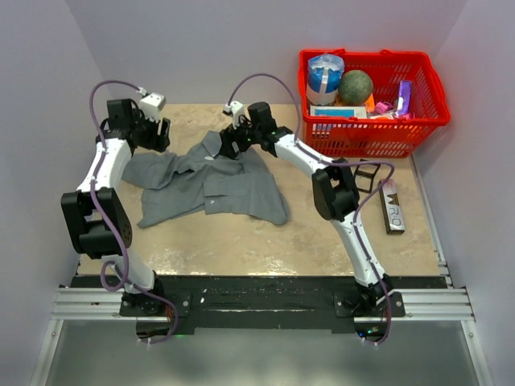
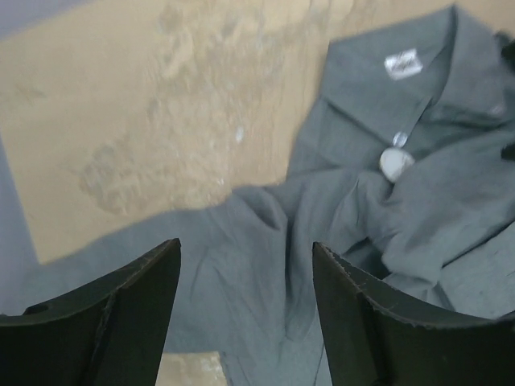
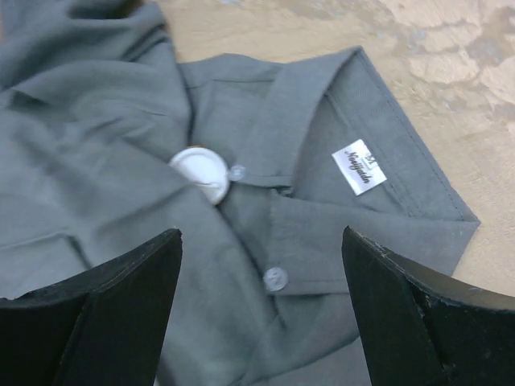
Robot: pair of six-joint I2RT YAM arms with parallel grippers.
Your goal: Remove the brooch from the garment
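My right gripper [image 3: 259, 237] hangs wide open over the shirt [image 3: 88, 189] so the brooch [image 3: 199, 173] just ahead fits between. My left gripper [image 2: 245, 245] is wide, empty.

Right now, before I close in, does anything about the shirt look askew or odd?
The garment lies rumpled rather than flat, with folds bunched across its front. The brooch, a pale disc beside the top button, has a fold crowding one edge. Nothing looks damaged.
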